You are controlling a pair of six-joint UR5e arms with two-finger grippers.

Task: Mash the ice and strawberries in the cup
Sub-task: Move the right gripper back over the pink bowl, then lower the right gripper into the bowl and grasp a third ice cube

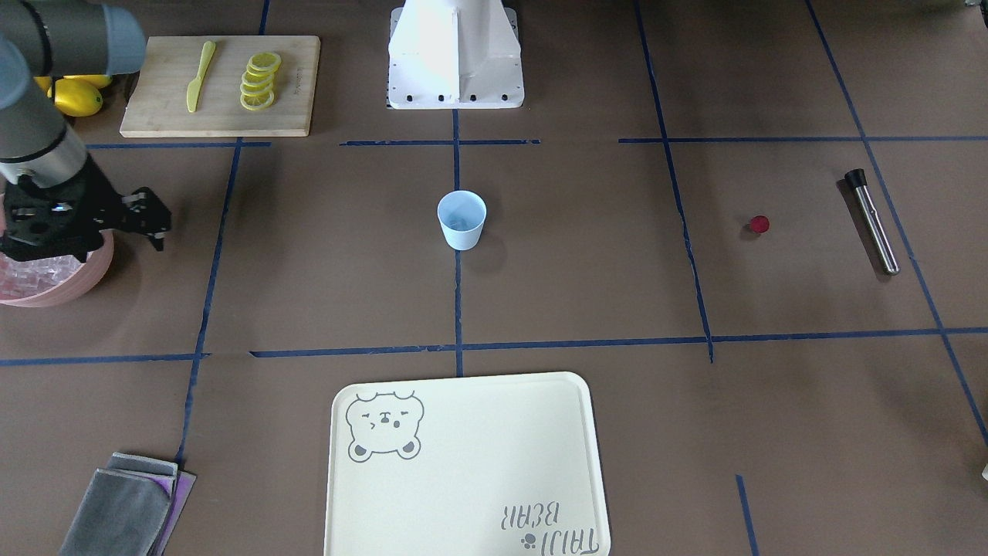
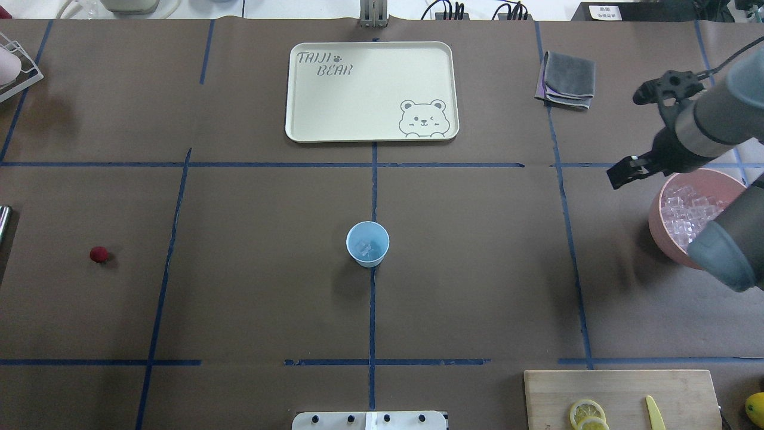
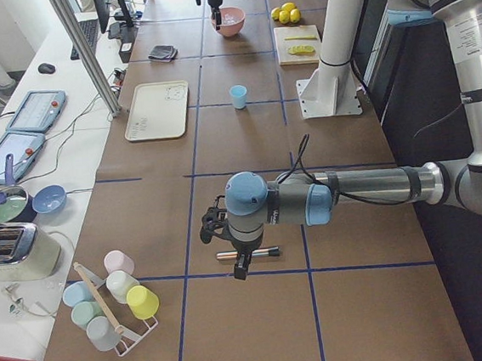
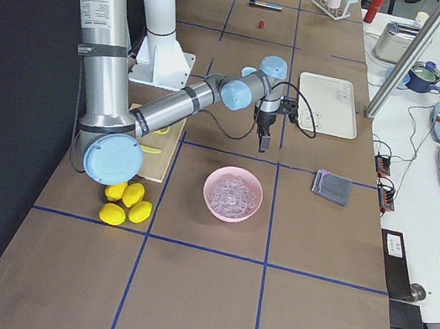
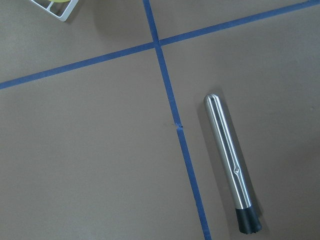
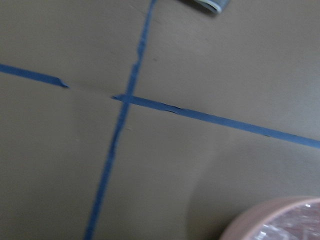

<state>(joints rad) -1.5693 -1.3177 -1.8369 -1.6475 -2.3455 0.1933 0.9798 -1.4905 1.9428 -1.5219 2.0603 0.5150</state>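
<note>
Now cup (image 2: 367, 243), ice (image 2: 364, 246) inside, well apart from right fingers (image 2: 619, 172).

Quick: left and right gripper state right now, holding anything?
Left gripper: cannot be told; only the left side view shows it.
Right gripper: open, holding nothing.

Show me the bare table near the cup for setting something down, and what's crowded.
Bare: the stretch between the cup and the strawberry, the stretch between cup and pink bowl, and the strip between cup and tray. Crowded: the robot's right end, with the open right gripper by the bowl, and the cutting board.
</note>
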